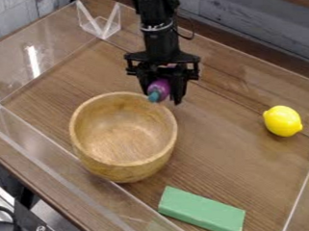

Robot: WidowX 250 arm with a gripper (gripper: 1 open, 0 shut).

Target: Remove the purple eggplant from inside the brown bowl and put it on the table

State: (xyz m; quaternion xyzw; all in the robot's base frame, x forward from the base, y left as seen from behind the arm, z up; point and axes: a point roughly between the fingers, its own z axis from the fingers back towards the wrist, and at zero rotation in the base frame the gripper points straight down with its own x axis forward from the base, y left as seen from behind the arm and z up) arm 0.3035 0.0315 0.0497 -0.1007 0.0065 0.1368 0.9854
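Holding the purple eggplant [158, 90] clenched in my claw [159, 93], above the table [233, 159] and outside the brown bowl [124, 135].

Camera view: brown wood-grain tabletop, bordered by low clear acrylic walls [45, 47] with glare on the panels; grey planking runs behind at 12 o'clock. I can read no writing, brand or label anywhere. My black arm comes down from 12 o'clock, pointing almost straight at the surface. My jaws are closed on the eggplant's sides; its purple body shows between them, a greenish bit at its lower left. From the eggplant, the bowl sits close by at 7 o'clock, upright, and nothing shows in the part of its hollow I can see. A yellow lemon [283, 120] lies well apart at 3 o'clock, a flat green sponge block [200, 212] at 5 o'clock.
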